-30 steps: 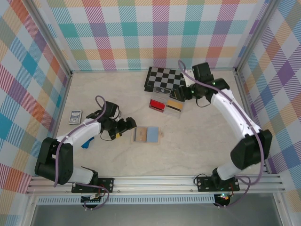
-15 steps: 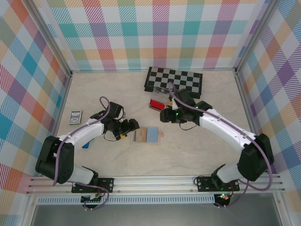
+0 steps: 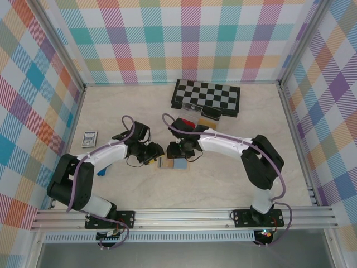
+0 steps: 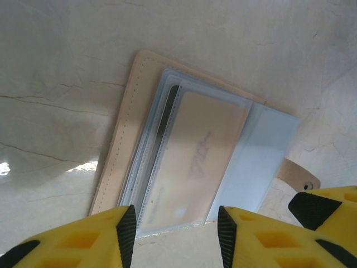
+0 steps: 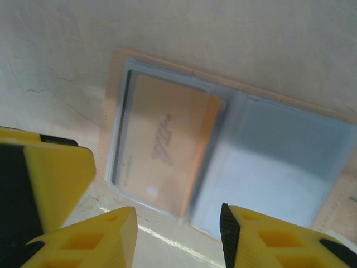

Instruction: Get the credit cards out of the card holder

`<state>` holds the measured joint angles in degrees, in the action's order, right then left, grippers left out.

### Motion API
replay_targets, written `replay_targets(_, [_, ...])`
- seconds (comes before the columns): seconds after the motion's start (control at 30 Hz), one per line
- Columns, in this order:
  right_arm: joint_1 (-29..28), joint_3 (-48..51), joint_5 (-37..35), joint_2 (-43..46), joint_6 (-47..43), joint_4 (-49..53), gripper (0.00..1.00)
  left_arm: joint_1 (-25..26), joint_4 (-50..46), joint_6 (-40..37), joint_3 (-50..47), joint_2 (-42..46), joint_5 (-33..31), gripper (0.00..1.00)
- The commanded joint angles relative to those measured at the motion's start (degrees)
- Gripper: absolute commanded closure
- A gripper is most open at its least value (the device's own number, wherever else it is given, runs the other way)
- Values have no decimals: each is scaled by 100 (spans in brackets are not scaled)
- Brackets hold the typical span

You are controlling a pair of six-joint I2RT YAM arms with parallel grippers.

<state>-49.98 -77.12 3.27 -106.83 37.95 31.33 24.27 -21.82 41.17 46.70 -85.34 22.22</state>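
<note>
- We found the flat light-blue, tan-edged folding card holder [image 3: 179, 164] open, an orange-tan plastic credit card [image 4: 192, 167] in its left pocket.
- Left gripper [image 4: 175, 229] and right gripper [image 5: 178, 229] hovered over that pocket, jaws apart, empty.

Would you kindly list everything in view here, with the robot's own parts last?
card holder: one, light blue with tan edging, open at table centre
credit card: one, tan, in a clear sleeve of the holder
chessboard: one, black and white, at the back
tray: one, clear, red and tan contents, before the chessboard
card box: one, blue-patterned, far left
blue object: one, by the left arm, too small to identify
left gripper: one, yellow fingers, open over the holder
right gripper: one, yellow fingers, open over the holder
</note>
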Motion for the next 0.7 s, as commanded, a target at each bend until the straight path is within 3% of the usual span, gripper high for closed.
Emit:
replay_targets(0.0, [-57, -418, -179, -339, -47, 346, 57, -24, 113, 108, -90, -53, -127, 58])
replay_targets(0.43, [-67, -1327, -435, -1425, -234, 1277, 57, -264, 215, 164, -346, 58, -209, 72])
replay_targets(0.67, [-62, -1341, -588, -1708, -272, 1546, 66, -265, 425, 68, -358, -18, 239, 74])
